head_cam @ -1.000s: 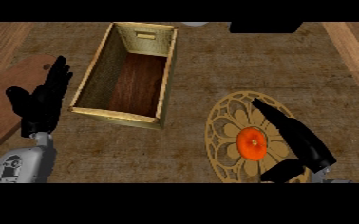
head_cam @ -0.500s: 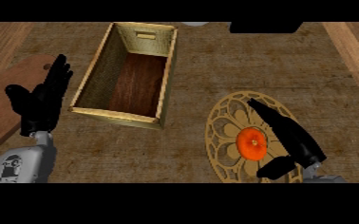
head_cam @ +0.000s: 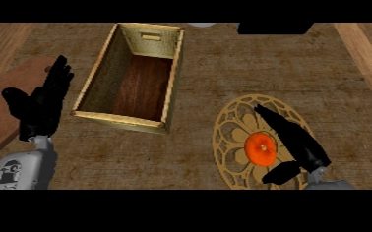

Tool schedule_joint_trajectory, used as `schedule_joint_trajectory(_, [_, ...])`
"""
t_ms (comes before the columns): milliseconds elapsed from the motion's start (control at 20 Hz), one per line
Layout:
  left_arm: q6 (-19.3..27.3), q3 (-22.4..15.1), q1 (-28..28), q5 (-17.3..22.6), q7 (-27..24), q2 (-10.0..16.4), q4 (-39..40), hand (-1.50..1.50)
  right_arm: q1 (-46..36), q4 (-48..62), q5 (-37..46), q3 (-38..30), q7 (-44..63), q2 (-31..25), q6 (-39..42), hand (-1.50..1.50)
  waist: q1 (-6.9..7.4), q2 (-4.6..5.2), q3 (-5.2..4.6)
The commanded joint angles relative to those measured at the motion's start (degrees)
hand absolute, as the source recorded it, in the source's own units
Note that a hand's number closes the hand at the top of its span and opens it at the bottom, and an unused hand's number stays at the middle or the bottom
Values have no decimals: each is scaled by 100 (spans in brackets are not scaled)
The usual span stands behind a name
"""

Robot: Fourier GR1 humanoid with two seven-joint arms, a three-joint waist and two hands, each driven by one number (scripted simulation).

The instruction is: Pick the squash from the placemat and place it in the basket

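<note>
- Squash (head_cam: 260,148): a small orange body that lay at the centre of the placemat, in the lower right of the frame. It sat flat on the mat and had not been lifted.
- Placemat (head_cam: 231,123): a round, gold, openwork mat that carried only the squash, well apart from the basket.
- Right hand (head_cam: 298,143): it entered from the lower right edge. Its fingers were stretched out straight along the right side of the squash and its thumb (head_cam: 280,173) was spread below it. The hand was released and bracketed the squash without closing on it. Whether the fingers touched the squash could not be told.
- Basket (head_cam: 120,120): a rectangular, open-topped box at upper centre-left, its dark wooden floor showing.
- Left hand (head_cam: 38,105): it was at the left edge with fingers up and relaxed, resting and holding nothing.
- Progress, as judged: only the approach looked complete. The grasp, the lift, the carry up and to the left across the counter (head_cam: 218,69) and the release into the basket were all left to do.
</note>
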Motion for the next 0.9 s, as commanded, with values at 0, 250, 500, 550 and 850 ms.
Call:
schedule_joint_trajectory(0, [94,-75,-198,-70,205,-116,58,0,-352,381,164,-27,86,151,4,-150,3,8,10])
schedule_joint_trajectory(250, [297,-245,-134,-327,144,-266,-48,0,-91,595,217,157,-434,-122,209,150,1,9,11])
schedule_joint_trajectory(500, [136,-129,84,-215,-119,-188,-1,0,-83,1006,641,625,-825,-4,-125,150,23,17,12])
schedule_joint_trajectory(550, [-7,-34,142,-120,-388,-114,175,0,-67,732,305,386,-795,-86,210,150,1,15,9])
schedule_joint_trajectory(850, [120,-87,26,-164,56,-171,-12,0,132,769,497,517,-807,66,12,150,-6,8,11])
